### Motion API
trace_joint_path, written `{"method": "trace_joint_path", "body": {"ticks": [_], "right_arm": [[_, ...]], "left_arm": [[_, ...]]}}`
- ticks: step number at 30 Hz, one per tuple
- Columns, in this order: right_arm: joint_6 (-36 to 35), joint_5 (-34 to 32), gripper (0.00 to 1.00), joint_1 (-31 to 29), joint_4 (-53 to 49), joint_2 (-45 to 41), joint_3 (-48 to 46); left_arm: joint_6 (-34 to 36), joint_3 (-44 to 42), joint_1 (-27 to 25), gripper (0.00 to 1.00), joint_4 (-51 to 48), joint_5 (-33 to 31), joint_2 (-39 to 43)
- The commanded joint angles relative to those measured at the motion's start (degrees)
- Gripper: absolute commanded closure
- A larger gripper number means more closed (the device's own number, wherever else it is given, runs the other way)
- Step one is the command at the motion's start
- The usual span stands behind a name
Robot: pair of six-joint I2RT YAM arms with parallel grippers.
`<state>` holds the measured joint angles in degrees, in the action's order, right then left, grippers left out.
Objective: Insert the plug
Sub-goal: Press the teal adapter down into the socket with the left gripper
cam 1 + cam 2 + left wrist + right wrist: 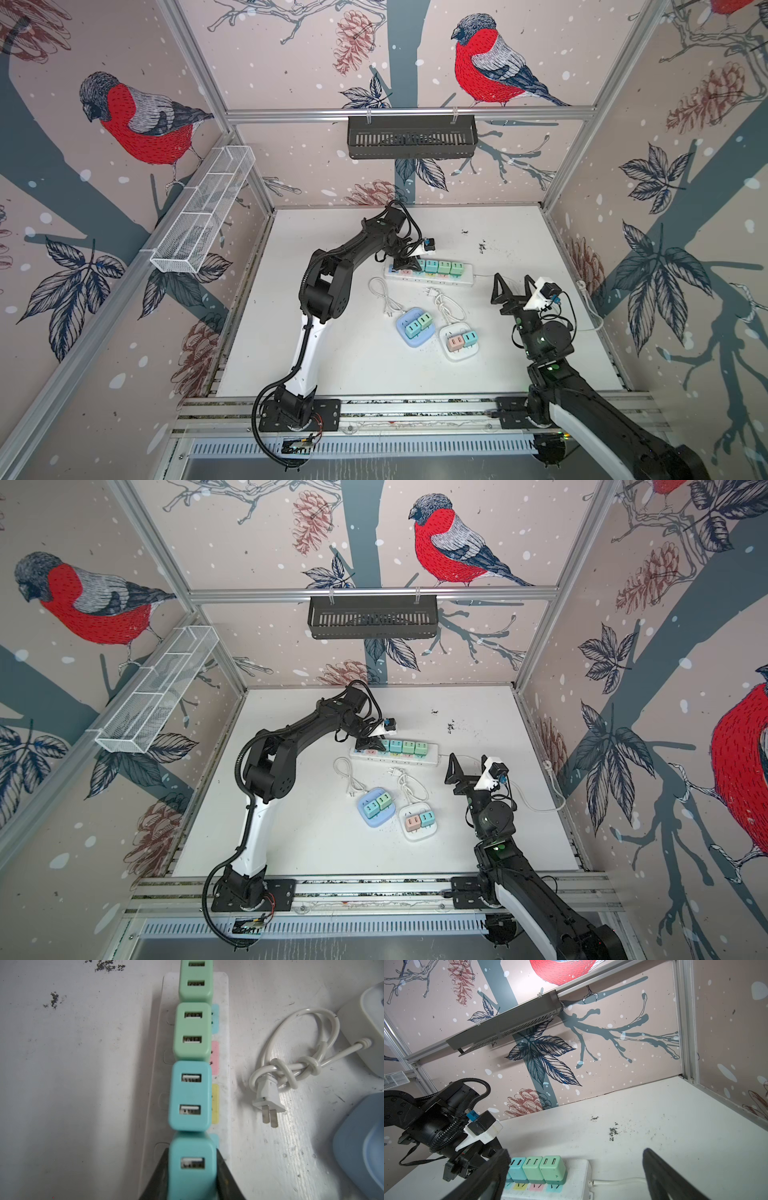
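On the counter [332, 353]: a white painted top, scuffed, with dark flecks toward the back.
Left pincer [408, 263]: black wedge-shaped fingers [162, 1169] are clamped tight on the two flat sides of the plug, above the left half of the power strip.
Plug [192, 1167]: a smooth teal plastic block with rounded corners and a slot-shaped port on its face. It sits over a socket near the strip's middle, touching the next block in the row. How deep it is seated cannot be told.
Power strip [467, 279]: a long white plastic bar across the middle of the counter, with pastel stickers [215, 1103] along one edge. The strip cord [618, 1182] leaves its right end.
Row on the strip: one teal block [190, 1095], then two mint-green blocks [192, 1030], all the same rounded shape and packed side by side.
Blue base [409, 341]: a rounded square nearer the front, carrying a teal and a green block. Its looped cord [384, 297] lies to the left.
White base [457, 355]: the same shape, just right of the blue one, carrying a pink and a teal block. Its knotted cord [291, 1043] ends in two flat metal prongs.
Right pincer [512, 277]: black fingers are spread wide with nothing between them, held above the counter near the strip's right end.
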<state>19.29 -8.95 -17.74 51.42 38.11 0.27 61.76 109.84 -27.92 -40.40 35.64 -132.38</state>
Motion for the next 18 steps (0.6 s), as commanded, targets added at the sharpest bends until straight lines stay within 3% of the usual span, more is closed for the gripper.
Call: {"method": "trace_joint_path", "body": {"ticks": [1, 15, 16, 17, 18], "right_arm": [[-0.15, 0.69, 0.01, 0.05, 2.02, -0.15, -5.8], [-0.08, 0.53, 0.01, 0.06, 1.69, -0.62, -5.81], [-0.13, 0.53, 0.01, 0.07, 1.68, -0.74, -5.85], [0.0, 0.37, 0.0, 0.07, 1.67, -0.77, -5.9], [0.18, 0.25, 0.01, 0.07, 1.62, -0.79, -5.91]], "left_arm": [[1.26, 0.15, 0.09, 1.0, -5.45, -2.96, -1.02], [1.33, 0.49, 0.08, 0.97, -5.84, -5.18, -2.08], [0.72, 0.5, 0.1, 0.79, -5.21, -4.87, -1.73], [0.06, 0.36, 0.07, 0.08, -4.32, -4.17, -0.94], [-0.7, 0.2, 0.02, 0.01, -3.42, -3.4, 0.24]]}}
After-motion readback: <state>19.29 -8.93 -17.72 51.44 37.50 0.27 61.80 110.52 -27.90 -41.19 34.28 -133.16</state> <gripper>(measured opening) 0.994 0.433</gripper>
